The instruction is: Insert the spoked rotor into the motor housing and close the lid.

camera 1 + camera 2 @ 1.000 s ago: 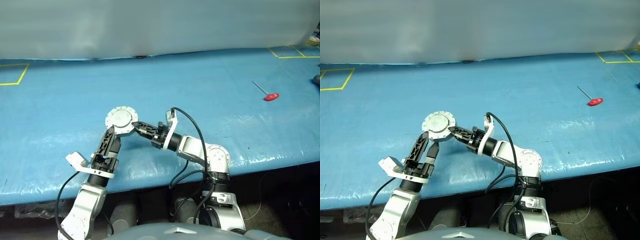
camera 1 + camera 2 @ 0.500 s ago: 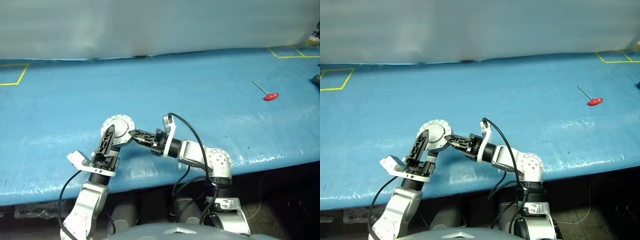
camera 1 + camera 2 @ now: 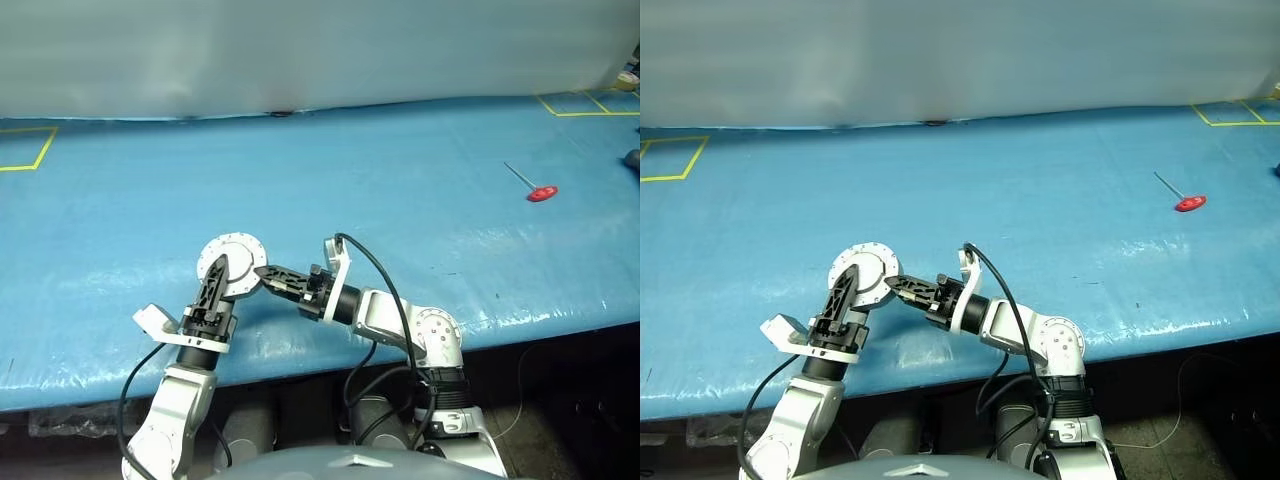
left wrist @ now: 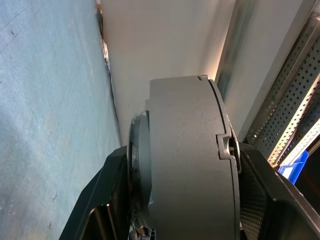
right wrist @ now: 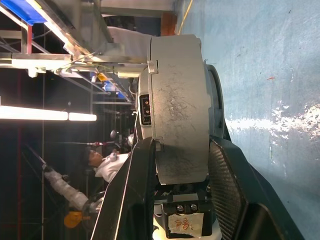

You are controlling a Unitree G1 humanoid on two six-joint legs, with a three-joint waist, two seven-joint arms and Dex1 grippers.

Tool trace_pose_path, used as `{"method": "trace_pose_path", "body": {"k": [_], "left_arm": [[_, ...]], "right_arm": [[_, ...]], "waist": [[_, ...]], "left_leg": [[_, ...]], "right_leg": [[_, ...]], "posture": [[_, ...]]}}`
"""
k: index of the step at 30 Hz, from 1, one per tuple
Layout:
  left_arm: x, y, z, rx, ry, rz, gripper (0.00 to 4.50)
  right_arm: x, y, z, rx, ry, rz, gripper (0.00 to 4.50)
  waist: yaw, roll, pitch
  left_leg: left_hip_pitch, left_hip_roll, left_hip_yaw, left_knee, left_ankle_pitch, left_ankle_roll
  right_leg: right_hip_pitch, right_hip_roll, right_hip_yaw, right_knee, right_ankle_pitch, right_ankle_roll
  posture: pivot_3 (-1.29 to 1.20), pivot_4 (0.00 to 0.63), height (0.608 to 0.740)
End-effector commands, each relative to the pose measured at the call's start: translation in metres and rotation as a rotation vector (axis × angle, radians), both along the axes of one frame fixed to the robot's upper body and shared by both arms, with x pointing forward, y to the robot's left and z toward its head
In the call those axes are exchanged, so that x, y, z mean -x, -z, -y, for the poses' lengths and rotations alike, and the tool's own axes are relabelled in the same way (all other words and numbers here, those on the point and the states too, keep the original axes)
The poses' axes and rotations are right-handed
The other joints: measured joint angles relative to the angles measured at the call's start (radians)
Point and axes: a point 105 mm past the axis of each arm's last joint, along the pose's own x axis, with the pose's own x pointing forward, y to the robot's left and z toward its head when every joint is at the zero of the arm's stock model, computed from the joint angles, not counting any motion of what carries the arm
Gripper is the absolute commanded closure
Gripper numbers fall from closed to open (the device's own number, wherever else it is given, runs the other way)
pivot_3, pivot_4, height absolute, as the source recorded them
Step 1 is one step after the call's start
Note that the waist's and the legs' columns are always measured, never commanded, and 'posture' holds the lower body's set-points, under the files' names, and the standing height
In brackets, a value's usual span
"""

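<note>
The motor housing (image 4: 190,160) is held level just above the blue table, its lid (image 3: 238,262) closed flat against it with the plain grey notched face toward the camera. My left gripper (image 3: 222,264) reaches up from below with its fingers (image 4: 107,190) pressed on the two flat faces. From the right, my right gripper (image 3: 263,272) is shut on the housing's rim (image 5: 180,120), one black finger (image 5: 227,185) on each side. The spoked rotor is hidden.
A red-handled tool (image 3: 541,193) lies far right on the blue table (image 3: 400,170). Yellow tape marks (image 3: 30,160) sit at the far corners. The table's front edge (image 3: 300,365) runs just below both arms. A person (image 5: 105,165) stands in the background.
My left gripper's fingers have closed in from wide open onto the housing. The right gripper has drawn the housing slightly nearer, toward the left gripper.
</note>
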Motion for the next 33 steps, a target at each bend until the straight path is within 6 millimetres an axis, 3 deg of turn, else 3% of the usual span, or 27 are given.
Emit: {"method": "trace_pose_path", "body": {"k": [1,2,10,15,21,27,33], "left_arm": [[-0.004,-0.013,0.007,0.024,0.001,0.044,2.07],[-0.004,-0.013,0.007,0.019,-0.003,0.041,2.07],[-0.022,-0.019,-0.002,-0.048,-0.043,0.028,2.07],[-0.039,-0.026,-0.010,-0.090,-0.080,0.024,2.07],[-0.074,-0.035,-0.032,-0.146,-0.150,-0.005,2.07],[-0.111,-0.027,-0.058,-0.216,-0.218,-0.109,2.07],[-0.151,-0.025,-0.070,-0.265,-0.243,-0.174,2.07]], "right_arm": [[0.010,-0.030,-0.007,-0.116,-0.036,0.123,3.32],[0.010,-0.031,-0.005,-0.117,-0.031,0.132,2.58],[0.013,-0.021,0.008,-0.008,-0.003,0.215,0.02],[0.020,-0.017,0.012,0.083,-0.006,0.351,0.00],[0.019,-0.014,0.017,0.175,0.054,0.542,0.00],[0.008,-0.010,0.027,0.324,0.191,0.767,0.00],[0.005,-0.007,0.031,0.441,0.263,0.941,0.00]], "waist": [[0.000,0.000,0.000],[0.000,0.000,0.000],[0.002,0.000,0.000],[0.003,-0.001,0.000],[0.013,-0.002,-0.001],[0.016,-0.006,0.000],[0.027,-0.011,0.001]], "left_leg": [[0.000,0.000,0.000,0.000,0.000,0.000],[0.000,0.000,0.000,0.000,0.000,0.000],[0.000,0.000,0.000,0.001,0.000,0.000],[0.000,0.000,0.000,0.001,0.000,0.000],[0.002,0.000,0.000,0.004,0.000,0.000],[0.002,-0.001,0.000,0.004,0.000,0.000],[0.002,-0.001,0.000,0.005,0.000,0.000]], "right_leg": [[0.000,0.000,0.000,0.000,0.000,0.000],[0.000,0.000,0.000,0.000,0.000,0.000],[0.000,0.000,0.000,0.000,0.000,0.001],[0.000,0.001,0.001,0.000,0.001,0.001],[0.003,0.002,0.001,0.000,0.001,0.002],[0.004,0.001,0.001,0.000,0.003,0.005],[0.004,0.001,0.001,0.000,0.006,0.009]], "posture": [[0.00,0.150,0.740],[0.00,0.150,0.740],[0.00,0.150,0.740],[0.00,0.150,0.740],[0.00,0.150,0.740],[0.00,0.150,0.740],[0.00,0.150,0.740]]}}
